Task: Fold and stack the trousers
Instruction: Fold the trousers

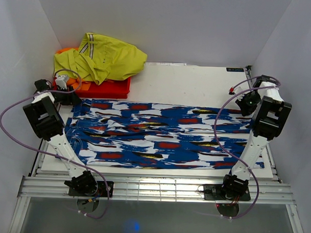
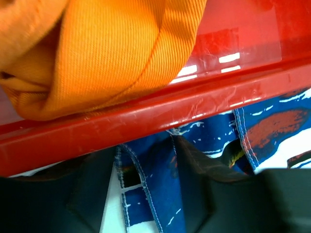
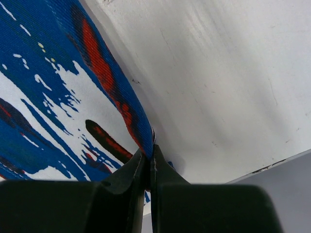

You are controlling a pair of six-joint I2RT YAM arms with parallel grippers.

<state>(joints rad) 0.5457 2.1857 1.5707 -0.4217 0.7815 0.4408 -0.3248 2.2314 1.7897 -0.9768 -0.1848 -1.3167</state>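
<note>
So the trousers point(image 1: 160, 139) are lying flat across the counter point(image 1: 197, 87), stretching from one claw to the other. The right claw point(image 3: 151, 162) is pinching the fabric's edge, fingers pressed together on it. The left claw point(image 2: 146, 160) is sitting spread with waistband fabric between its fingers, and a red tray point(image 2: 146, 116) holding an orange garment point(image 2: 97, 53) is sitting just past its tips.

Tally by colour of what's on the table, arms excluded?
blue patterned trousers: 1
yellow-green garment: 1
orange garment: 1
red tray: 1
Total: 4
</note>
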